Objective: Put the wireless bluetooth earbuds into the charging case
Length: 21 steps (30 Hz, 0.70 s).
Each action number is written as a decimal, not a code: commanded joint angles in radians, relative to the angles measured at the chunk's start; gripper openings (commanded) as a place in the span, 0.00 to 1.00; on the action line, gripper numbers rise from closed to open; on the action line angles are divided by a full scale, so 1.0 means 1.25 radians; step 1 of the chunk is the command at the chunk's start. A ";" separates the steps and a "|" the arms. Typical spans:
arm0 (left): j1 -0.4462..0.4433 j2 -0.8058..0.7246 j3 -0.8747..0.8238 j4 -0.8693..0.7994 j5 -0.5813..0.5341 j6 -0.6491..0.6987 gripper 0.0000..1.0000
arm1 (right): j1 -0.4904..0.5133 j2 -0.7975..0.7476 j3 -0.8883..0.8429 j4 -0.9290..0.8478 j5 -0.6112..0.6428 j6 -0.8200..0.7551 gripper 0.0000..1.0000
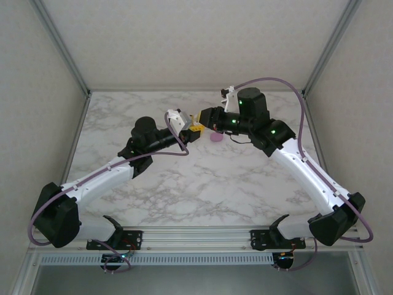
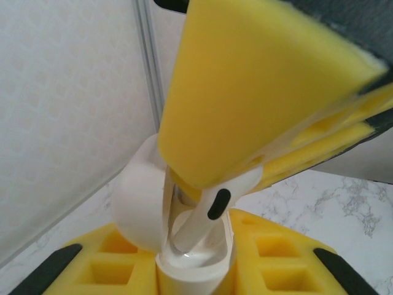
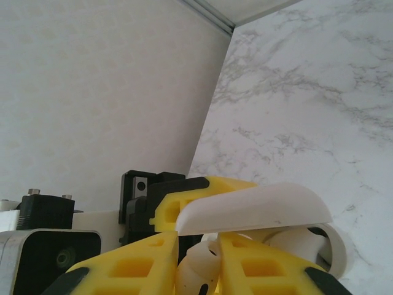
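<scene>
white case (image 2: 138, 203): lid open, held aloft; white earbud (image 2: 198, 228): stem in case

Marble-patterned table (image 1: 202, 190), walled on three sides; left arm (image 1: 104, 175) reaches from the near left corner, right arm (image 1: 301, 163) from the near right corner; left gripper (image 1: 193, 131) and right gripper (image 1: 200, 119) meet tip to tip above the surface's middle, nearer the far edge; yellow pads drawn close; small pink rounded item (image 1: 216, 137) lies on the surface just beside the right gripper; purple cables (image 1: 295, 92) loop along both arms.
</scene>
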 commanded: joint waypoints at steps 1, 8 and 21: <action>-0.006 -0.022 0.014 0.022 0.011 0.008 0.16 | -0.011 0.007 0.014 0.022 -0.038 0.020 0.22; -0.005 -0.024 0.017 0.030 0.012 -0.002 0.16 | -0.014 0.031 0.025 -0.012 -0.053 0.033 0.23; -0.005 -0.031 0.014 0.020 0.017 -0.001 0.16 | -0.016 0.061 0.052 -0.057 -0.036 0.030 0.22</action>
